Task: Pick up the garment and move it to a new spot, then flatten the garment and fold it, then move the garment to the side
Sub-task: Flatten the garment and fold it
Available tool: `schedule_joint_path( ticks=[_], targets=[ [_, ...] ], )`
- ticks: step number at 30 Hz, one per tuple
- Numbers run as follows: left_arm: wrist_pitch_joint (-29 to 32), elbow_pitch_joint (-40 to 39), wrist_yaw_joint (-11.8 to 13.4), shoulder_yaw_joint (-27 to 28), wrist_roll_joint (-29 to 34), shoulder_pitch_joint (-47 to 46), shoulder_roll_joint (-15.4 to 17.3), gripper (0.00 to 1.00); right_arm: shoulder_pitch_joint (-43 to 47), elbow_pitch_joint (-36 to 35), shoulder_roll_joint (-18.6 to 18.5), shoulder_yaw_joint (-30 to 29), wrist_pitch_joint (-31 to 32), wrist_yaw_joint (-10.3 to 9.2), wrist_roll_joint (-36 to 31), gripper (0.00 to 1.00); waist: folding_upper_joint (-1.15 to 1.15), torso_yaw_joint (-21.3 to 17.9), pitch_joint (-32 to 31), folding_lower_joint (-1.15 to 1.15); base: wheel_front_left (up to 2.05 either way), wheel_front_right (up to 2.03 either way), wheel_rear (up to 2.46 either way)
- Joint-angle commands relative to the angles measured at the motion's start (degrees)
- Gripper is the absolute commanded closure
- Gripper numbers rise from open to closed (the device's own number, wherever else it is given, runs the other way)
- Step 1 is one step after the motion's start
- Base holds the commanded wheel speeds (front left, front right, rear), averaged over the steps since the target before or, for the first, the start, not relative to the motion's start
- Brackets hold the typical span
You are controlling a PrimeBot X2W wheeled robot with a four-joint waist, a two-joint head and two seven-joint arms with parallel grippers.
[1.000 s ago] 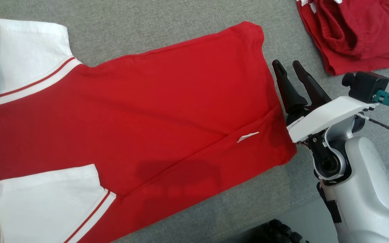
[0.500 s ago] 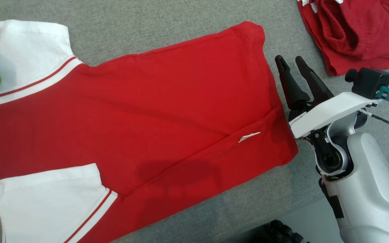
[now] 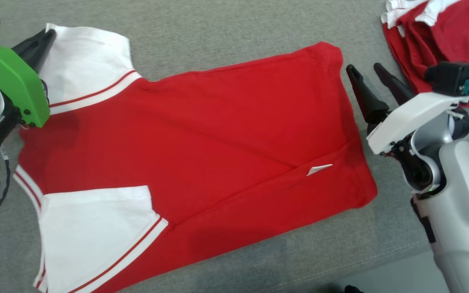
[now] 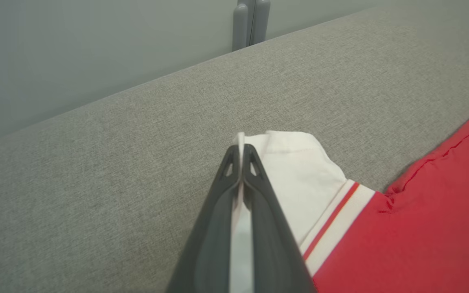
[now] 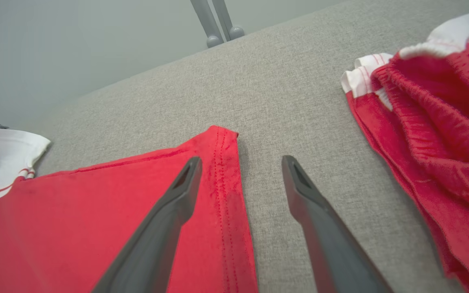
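The left gripper pinches a sleeve of the red cloth shirt with white, red-striped sleeves; the right gripper is spread at its hem.

The shirt lies flat on the grey woven-fabric surface, sleeves toward the robot's left, hem toward its right. The left gripper's dark fingers press together on the edge of the far white sleeve, cloth showing between them. The right gripper's fingers stand wide apart astride the hem's far corner, one over red cloth, one over grey. A crumpled heap of red and white clothing lies apart at the far right.
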Motion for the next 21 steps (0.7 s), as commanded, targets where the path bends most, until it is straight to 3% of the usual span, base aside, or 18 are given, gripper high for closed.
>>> schedule_joint_path(
  ticks=[1, 11, 21],
  targets=[
    [-0.9, -0.4, -0.1, -0.1, -0.2, 0.8, 0.1, 1.00, -1.3, 0.5, -0.8, 0.1, 0.8, 0.00, -0.8, 0.00, 0.00, 3.1, -2.5, 0.00, 0.00, 0.00, 0.00],
    [-5.9, -2.0, -0.1, -2.3, -2.0, 1.5, -0.7, 1.00, -11.9, 10.0, -6.3, 4.1, 10.4, 0.00, -4.0, 0.00, 0.00, 8.1, -2.1, 0.00, 0.00, 0.00, 0.00],
    [-7.9, -1.1, -0.1, -4.6, -3.0, 0.5, -1.5, 1.00, -16.2, 14.6, -11.5, 10.7, 19.1, 0.00, -3.0, 0.00, 0.00, 10.0, -2.6, 0.00, 0.00, 0.00, 0.00]
  ],
)
